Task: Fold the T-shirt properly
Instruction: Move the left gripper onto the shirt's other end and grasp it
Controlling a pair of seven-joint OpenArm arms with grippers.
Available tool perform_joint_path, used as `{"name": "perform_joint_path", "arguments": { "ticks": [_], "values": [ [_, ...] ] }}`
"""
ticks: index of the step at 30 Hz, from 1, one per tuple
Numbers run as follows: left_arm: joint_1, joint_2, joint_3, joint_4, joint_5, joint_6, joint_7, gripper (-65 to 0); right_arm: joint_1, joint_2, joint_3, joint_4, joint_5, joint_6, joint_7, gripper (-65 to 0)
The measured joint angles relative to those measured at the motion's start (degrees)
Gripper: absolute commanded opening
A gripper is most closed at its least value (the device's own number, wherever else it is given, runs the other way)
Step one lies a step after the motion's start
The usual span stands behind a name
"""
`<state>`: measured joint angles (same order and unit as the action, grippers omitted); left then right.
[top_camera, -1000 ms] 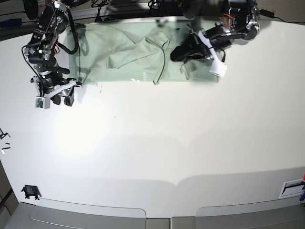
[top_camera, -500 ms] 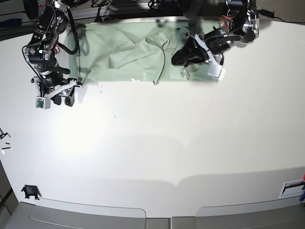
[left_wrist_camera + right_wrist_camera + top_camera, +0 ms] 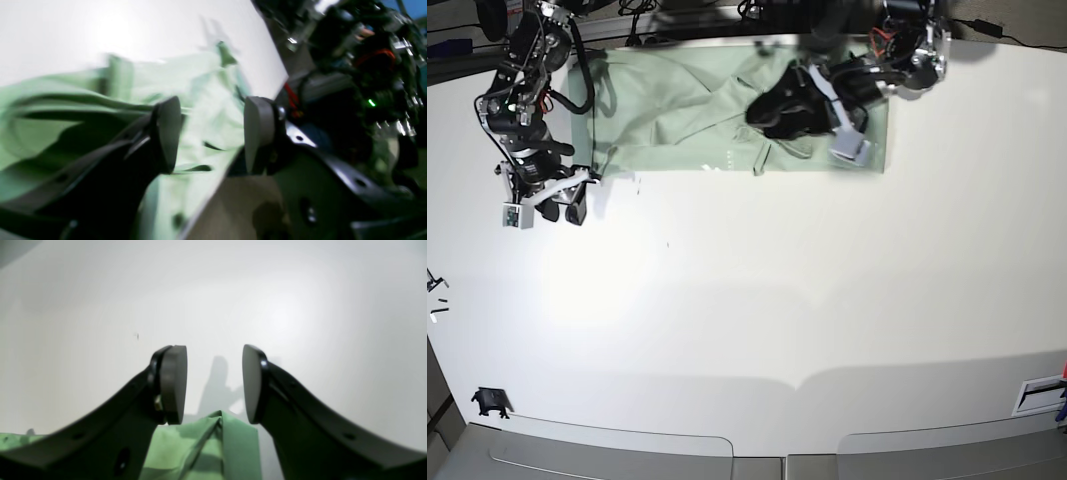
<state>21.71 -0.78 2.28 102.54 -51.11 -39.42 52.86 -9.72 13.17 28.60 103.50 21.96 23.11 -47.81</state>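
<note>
The pale mint-green T-shirt lies spread and wrinkled along the table's far edge. My left gripper hangs over its middle, near the collar folds. In the blurred left wrist view the left gripper is open, with the T-shirt fabric under and between its fingers. My right gripper is open, just off the shirt's near left corner. In the right wrist view the right gripper is open above bare table, with a T-shirt corner just behind its fingertips.
The white table stretches toward the front. A small black clip lies at the front left and small dark bits at the left edge. A white label sits at the front right. Cables and arm bases crowd the back edge.
My left gripper has swung left across the shirt, from its right part toward the middle folds. The right arm has hardly moved.
</note>
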Motion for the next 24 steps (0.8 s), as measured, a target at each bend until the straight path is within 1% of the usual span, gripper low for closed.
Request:
{"name": "perform_joint_path", "arguments": {
  "ticks": [2, 3, 5, 6, 7, 8, 9, 10, 12, 15, 19, 21, 24],
  "values": [
    [0.02, 0.85, 4.07, -0.02, 3.67, 0.15, -0.57, -36.8, 0.0, 0.0, 0.0, 0.0, 0.04, 0.02, 0.02, -39.6],
    [0.0, 0.92, 5.88, -0.02, 5.03, 0.13, -2.19, -36.9, 0.02, 0.0, 0.0, 0.0, 0.17, 0.02, 0.0, -39.6],
    [-0.39, 0.94, 7.5, -0.02, 5.62, 0.13, -2.71, -37.8, 0.0, 0.02, 0.0, 0.0, 0.15, 0.0, 0.0, -39.6],
    [-0.76, 0.92, 7.52, 0.0, 5.92, 0.13, -2.64, -40.3, 0.0, 0.02, 0.0, 0.0, 0.15, 0.02, -0.02, -39.6],
    [-1.16, 0.87, 7.43, 0.28, 6.12, 0.13, -1.53, -45.2, 0.0, 0.02, 0.0, 0.0, 0.15, 0.0, -0.07, -39.6],
    [-1.44, 0.7, 7.13, 1.16, 6.45, 0.15, -0.7, -52.6, 0.0, 0.02, 0.0, 0.0, 0.15, 0.02, -0.24, -39.6],
    [-1.44, 0.37, 6.64, 2.73, 6.4, 0.13, 0.04, -61.9, 0.02, 0.0, 0.0, 0.0, 0.15, 0.0, -0.26, -39.6],
    [-1.38, 0.11, 5.88, 4.63, 6.32, 0.11, 1.18, -65.0, 0.02, 0.0, 0.0, 0.0, 0.15, 0.02, -0.28, -39.6],
    [-1.4, -0.39, 3.96, 8.02, 6.34, -0.02, 2.8, -65.0, 0.02, 0.0, 0.0, 0.0, 0.37, 0.04, -0.26, -39.6],
    [-1.42, -1.9, 0.44, 10.78, 6.56, -0.07, 2.58, -65.0, 0.02, 0.02, 0.02, 0.0, 0.35, 0.0, -0.42, -39.6],
    [-1.22, -2.29, -4.57, 10.58, 17.9, -0.02, 2.51, -65.0, 0.04, 0.0, 0.0, 0.0, 0.39, 0.02, -0.42, -39.6],
    [-0.28, -2.25, -6.4, 10.58, 22.73, 0.0, -0.48, -65.0, 0.02, 0.0, 0.0, 0.0, 0.61, 0.02, -0.35, -39.6],
    [1.66, -2.23, -7.17, 10.58, 29.94, 2.95, -4.26, -65.0, 0.0, 0.02, 0.02, 0.0, 0.59, 0.0, 0.04, -39.6]
  ]
}}
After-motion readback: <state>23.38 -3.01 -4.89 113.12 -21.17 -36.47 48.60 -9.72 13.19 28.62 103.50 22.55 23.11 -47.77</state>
